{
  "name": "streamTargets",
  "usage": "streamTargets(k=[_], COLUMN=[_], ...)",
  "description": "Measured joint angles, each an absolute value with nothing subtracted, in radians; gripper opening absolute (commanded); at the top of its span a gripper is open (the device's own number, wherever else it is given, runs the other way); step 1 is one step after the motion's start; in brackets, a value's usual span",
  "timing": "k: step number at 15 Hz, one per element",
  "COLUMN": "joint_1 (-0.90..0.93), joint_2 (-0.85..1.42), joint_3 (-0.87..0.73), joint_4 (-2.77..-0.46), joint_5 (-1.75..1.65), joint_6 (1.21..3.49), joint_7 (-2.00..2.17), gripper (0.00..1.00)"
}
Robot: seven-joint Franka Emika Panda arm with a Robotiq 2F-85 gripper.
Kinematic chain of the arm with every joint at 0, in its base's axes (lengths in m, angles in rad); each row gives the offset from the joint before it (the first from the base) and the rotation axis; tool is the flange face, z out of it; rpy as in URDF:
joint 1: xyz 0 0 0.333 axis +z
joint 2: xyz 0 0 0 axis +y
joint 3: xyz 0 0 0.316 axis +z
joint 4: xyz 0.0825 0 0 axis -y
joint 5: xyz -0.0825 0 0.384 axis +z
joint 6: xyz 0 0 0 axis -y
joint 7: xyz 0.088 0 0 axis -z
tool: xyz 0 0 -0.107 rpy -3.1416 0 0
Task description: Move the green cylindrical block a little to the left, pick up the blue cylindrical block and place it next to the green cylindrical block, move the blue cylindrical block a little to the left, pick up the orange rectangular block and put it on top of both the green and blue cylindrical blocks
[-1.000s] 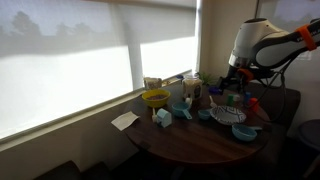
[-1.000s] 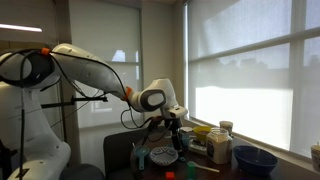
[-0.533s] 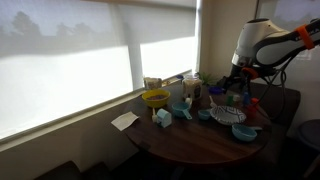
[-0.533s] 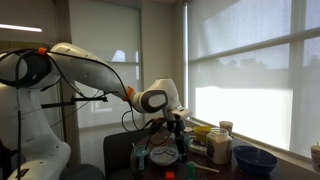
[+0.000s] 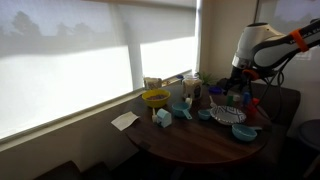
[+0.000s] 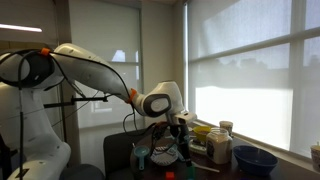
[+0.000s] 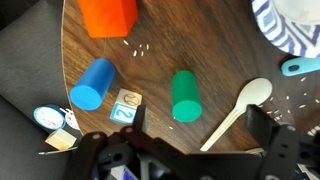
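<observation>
Panda arm [image 6: 90, 68] reaching over the dark round tabletop [image 7: 200, 45], seen from my remote station. In the wrist view the jaws stand wide apart and empty at the lower edge, above the blocks and touching none. A blue-striped bowl [image 7: 285, 25] sits at the upper right edge. The orange rectangular block [image 7: 108, 15] lies at the top edge, well apart from both cylinders. The blue cylindrical block [image 7: 93, 84] sits to the left and the green cylindrical block [image 7: 185, 96] near the middle, apart from each other. I cannot tell whether they stand upright or lie on their sides. A pale spoon [image 7: 240, 108] lies just right of the green one, and a small printed tile [image 7: 125, 105] sits between the cylinders. I judge the green cylinder to be light, rigid and smooth, prone to roll or skid if nudged off-centre. I would close across its curved sides at mid-length, clear of the spoon.
</observation>
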State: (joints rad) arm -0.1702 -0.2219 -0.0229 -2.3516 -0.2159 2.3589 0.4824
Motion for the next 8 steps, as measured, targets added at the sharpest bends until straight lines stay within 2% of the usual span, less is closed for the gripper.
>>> streamTargets(k=[3,4,5,7,8], joint_1=[-0.17,-0.17,-0.169,-0.169,-0.168], joint_2=[-0.199,-0.192,-0.185,-0.173,-0.167], joint_3=[-0.039,-0.042,-0.044,-0.046,-0.047], joint_4=[-2.352,-2.352,-2.351,-2.351,-2.351], joint_5=[-0.203,-0.194,-0.183,-0.167,-0.158], joint_6=[2.396,2.405,2.411,2.421,2.424], joint_7=[0.449,0.437,0.426,0.411,0.402], gripper=[1.0,0.96,0.74,0.69,0.63])
